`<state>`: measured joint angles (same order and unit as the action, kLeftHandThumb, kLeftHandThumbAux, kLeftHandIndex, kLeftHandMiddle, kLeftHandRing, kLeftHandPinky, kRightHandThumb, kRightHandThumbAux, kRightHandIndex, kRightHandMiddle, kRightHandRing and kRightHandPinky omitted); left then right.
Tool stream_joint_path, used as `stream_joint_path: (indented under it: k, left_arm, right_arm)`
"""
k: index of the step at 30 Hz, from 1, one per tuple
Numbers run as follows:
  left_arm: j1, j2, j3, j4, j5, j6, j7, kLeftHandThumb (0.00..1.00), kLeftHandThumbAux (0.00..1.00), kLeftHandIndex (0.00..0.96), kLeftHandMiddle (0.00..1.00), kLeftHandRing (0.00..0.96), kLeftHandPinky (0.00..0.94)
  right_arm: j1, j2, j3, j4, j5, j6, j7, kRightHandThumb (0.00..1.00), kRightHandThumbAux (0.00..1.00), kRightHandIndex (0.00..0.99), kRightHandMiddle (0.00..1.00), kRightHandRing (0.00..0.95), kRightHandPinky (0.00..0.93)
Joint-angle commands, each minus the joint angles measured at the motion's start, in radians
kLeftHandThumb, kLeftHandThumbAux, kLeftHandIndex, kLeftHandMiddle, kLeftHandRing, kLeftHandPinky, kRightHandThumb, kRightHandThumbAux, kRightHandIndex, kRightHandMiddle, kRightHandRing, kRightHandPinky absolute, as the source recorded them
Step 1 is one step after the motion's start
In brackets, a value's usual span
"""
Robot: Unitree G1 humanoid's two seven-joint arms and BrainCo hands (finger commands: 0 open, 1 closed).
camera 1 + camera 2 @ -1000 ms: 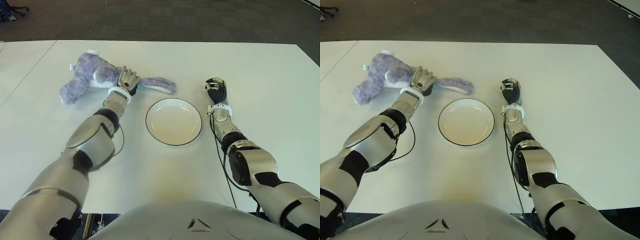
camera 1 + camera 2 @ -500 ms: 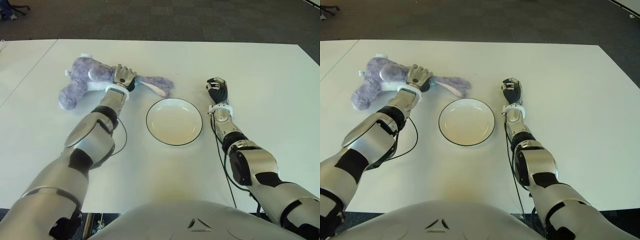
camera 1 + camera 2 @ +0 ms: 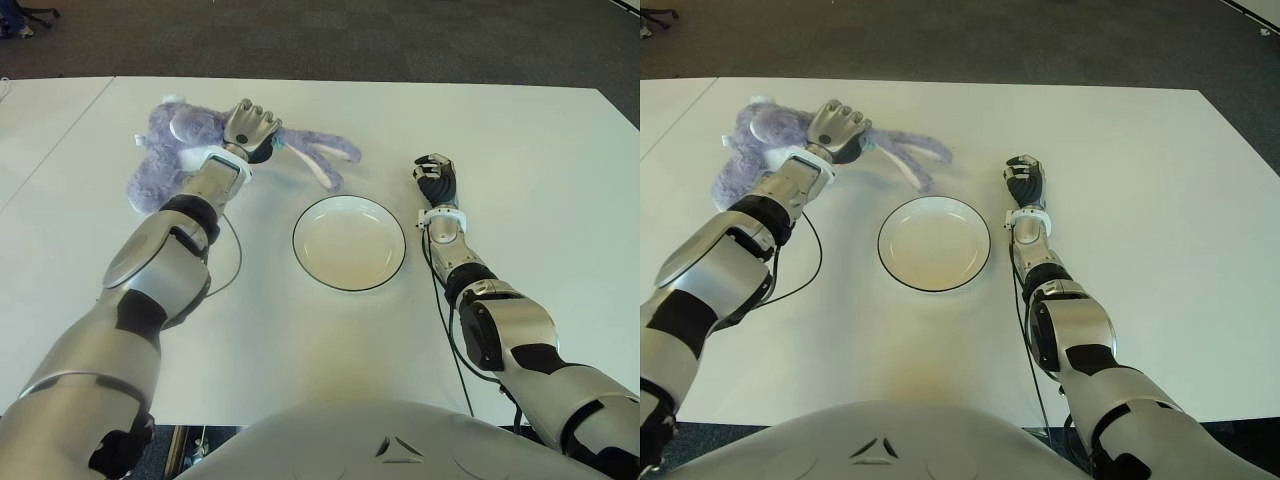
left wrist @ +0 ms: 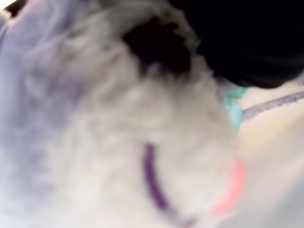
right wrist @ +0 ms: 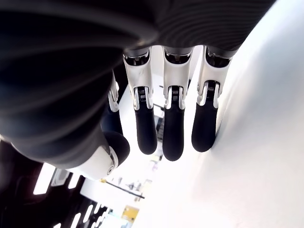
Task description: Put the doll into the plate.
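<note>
Left eye view, left hand (image 3: 250, 126) apparently clenched on doll (image 3: 175, 140), right hand (image 3: 436, 180) relaxed beside plate (image 3: 349, 243).

You had the doll (image 3: 175, 150), a purple plush rabbit with a paler white face and belly, lying on the white table, well to the left of the plate and farther from the robot. Its body sprawled leftward while its two long ears (image 3: 325, 155) trailed to the right, one tip pointing toward the plate. The plate (image 3: 349, 243) was a round, shallow white dish with a thin dark rim, sitting flat and holding nothing, apart from the doll.
</note>
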<state>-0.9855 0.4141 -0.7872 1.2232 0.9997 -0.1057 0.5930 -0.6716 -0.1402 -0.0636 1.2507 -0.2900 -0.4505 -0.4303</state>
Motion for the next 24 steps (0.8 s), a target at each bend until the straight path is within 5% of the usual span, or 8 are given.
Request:
stream_joint_path:
  k: [1, 6, 13, 24]
  left_arm:
    - [-0.043, 0.082, -0.014, -0.150, 0.058, -0.060, 0.121, 0.963, 0.616, 0.651, 0.499, 0.787, 0.797]
    - [-0.053, 0.124, 0.001, -0.298, 0.086, -0.108, 0.224, 0.964, 0.617, 0.653, 0.498, 0.797, 0.811]
    - [-0.063, 0.174, 0.028, -0.495, 0.117, -0.114, 0.194, 0.965, 0.618, 0.659, 0.498, 0.805, 0.814]
    - [-0.088, 0.194, 0.049, -0.566, 0.182, -0.100, 0.218, 0.966, 0.617, 0.657, 0.498, 0.803, 0.813]
  right_arm:
    - [0.196, 0.032, 0.004, 0.121, 0.001, 0.106, 0.035, 0.688, 0.737, 0.400, 0.319, 0.357, 0.383]
    - [0.190, 0.036, 0.001, 0.122, 0.004, 0.113, 0.030, 0.689, 0.737, 0.400, 0.331, 0.369, 0.388]
    - [0.188, 0.035, 0.015, 0.123, -0.012, 0.116, 0.013, 0.690, 0.736, 0.401, 0.333, 0.375, 0.396]
    - [0.183, 0.045, 0.012, 0.121, -0.006, 0.100, 0.012, 0.692, 0.735, 0.402, 0.355, 0.400, 0.421]
